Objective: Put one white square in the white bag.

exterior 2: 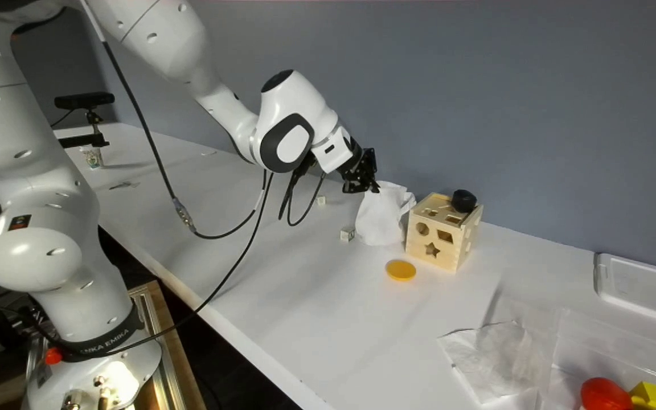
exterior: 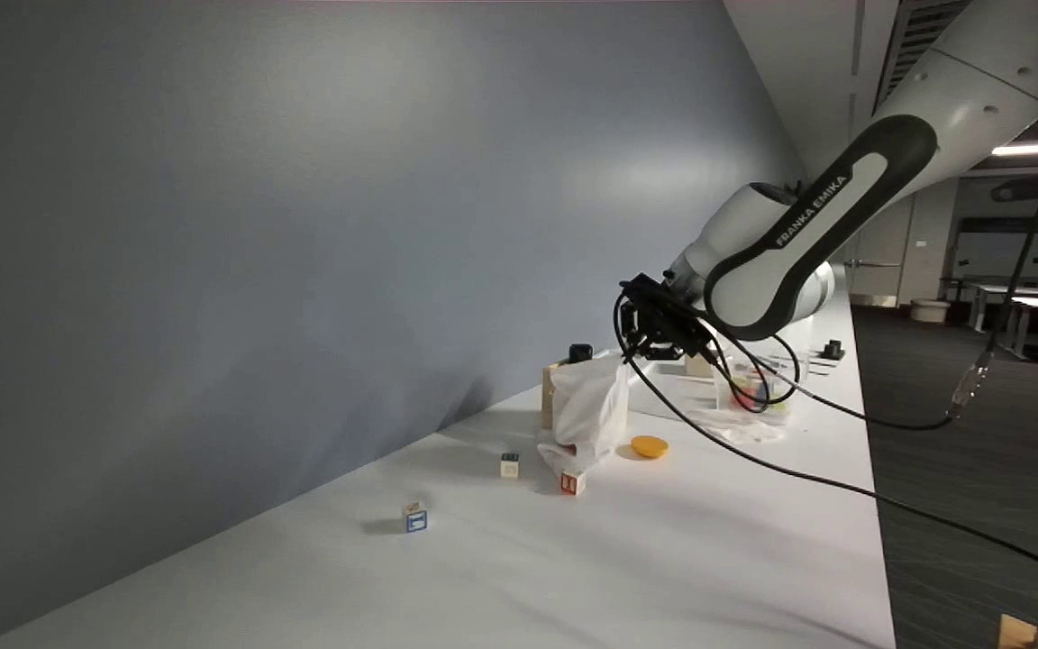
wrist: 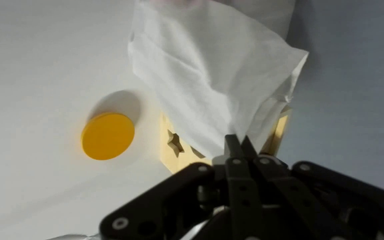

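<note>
The white bag stands on the table against a wooden shape box, and it also shows in an exterior view and in the wrist view. My gripper is shut on the bag's top edge; its folds run together between the fingertips. In an exterior view the gripper is at the bag's top. A reddish patch shows low at the bag. White letter cubes lie on the table: one with red marks beside the bag, one with a dark top, one with blue marks.
The wooden box with a black piece on top stands right behind the bag. An orange disc lies near it. A clear bin with colored blocks and a crumpled white sheet are farther along. A grey wall borders the table.
</note>
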Robot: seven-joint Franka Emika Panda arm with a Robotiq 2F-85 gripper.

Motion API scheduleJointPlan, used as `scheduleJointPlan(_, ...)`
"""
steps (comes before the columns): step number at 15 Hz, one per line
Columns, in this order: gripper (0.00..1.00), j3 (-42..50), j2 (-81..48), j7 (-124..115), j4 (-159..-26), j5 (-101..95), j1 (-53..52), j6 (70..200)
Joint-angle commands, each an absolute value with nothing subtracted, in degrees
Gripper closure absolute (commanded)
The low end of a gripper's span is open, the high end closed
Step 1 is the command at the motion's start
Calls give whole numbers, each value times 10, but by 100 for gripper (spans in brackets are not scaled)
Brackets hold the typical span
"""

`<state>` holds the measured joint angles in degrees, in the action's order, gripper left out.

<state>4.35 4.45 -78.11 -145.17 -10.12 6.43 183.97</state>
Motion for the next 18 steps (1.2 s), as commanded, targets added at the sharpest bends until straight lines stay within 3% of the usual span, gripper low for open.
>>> scheduleJointPlan(1,100,37,56,-794,-1456,-101,70,1874)
scheduleJointPlan(6,100,36,55,-714,-1460,-6,41,1867)
scheduleJointPlan(18,100,42,-5,-747,-1460,-72,64,1839)
